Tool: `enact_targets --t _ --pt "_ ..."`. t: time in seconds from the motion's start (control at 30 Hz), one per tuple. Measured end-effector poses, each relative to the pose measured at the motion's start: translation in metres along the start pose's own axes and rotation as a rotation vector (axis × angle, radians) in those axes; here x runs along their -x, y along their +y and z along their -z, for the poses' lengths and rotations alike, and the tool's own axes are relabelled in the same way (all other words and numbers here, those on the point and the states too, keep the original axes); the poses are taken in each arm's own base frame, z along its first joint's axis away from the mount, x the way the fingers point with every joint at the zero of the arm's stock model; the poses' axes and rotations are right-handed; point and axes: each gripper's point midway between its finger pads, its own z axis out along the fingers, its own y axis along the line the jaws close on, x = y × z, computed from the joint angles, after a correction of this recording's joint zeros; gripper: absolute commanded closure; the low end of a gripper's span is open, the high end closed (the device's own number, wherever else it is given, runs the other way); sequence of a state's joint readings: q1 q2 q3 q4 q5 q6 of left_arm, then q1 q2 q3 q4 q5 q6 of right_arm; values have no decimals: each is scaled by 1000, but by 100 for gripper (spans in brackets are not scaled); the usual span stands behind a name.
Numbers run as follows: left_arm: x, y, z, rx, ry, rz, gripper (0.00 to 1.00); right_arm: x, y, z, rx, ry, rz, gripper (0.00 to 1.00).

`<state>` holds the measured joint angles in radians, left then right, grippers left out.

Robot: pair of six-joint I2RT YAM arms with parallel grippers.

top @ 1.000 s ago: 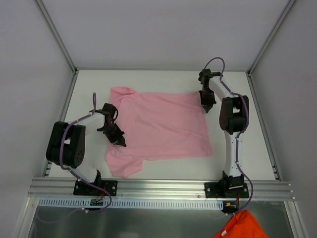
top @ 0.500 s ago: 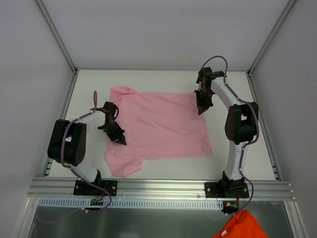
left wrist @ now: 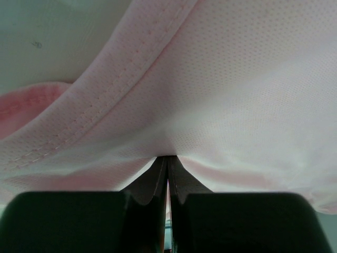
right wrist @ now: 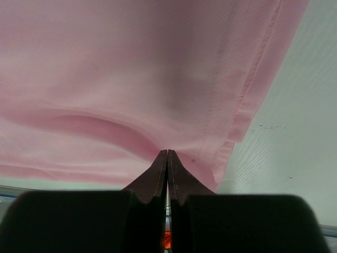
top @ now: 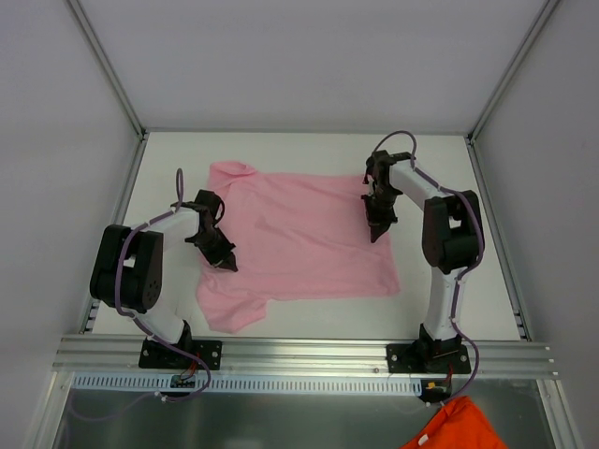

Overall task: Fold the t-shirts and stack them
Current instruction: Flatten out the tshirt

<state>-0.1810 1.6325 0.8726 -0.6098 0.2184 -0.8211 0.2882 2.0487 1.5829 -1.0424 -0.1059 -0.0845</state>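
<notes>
One plain light pink t-shirt (top: 299,238) lies spread on the white surface (top: 449,159), sleeves to the left, hem to the right, with soft creases across it. The left arm (top: 126,271) bends elbow-out and reaches over the shirt beside the near sleeve. The left jaws are pressed together, pinching fabric by a stitched seam. The right arm (top: 449,234) doubles back toward the hem, and the right jaws are closed tight, empty over the fabric there.
</notes>
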Motion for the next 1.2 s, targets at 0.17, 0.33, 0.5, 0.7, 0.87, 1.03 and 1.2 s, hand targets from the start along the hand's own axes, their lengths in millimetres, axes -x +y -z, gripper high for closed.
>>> enact_targets --t 0.17,0.33,0.5,0.7,0.87,1.03,1.2 --pt "4 2 1 11 -18 2 100 1 4 -5 -6 3 15 99" --pt "8 8 4 31 -34 20 100 4 4 -15 -21 23 20 99" --pt "11 15 7 57 -43 36 100 15 5 -16 -28 8 23 99" --pt "14 22 11 75 -39 65 100 39 4 -7 -55 -52 33 99" --pt "16 29 13 86 -35 87 100 60 6 -6 -61 -86 40 99" --pt "18 33 12 88 -22 95 100 65 7 -6 -59 -92 41 99" --pt "17 35 8 84 11 118 100 64 7 -6 -61 -87 49 99"
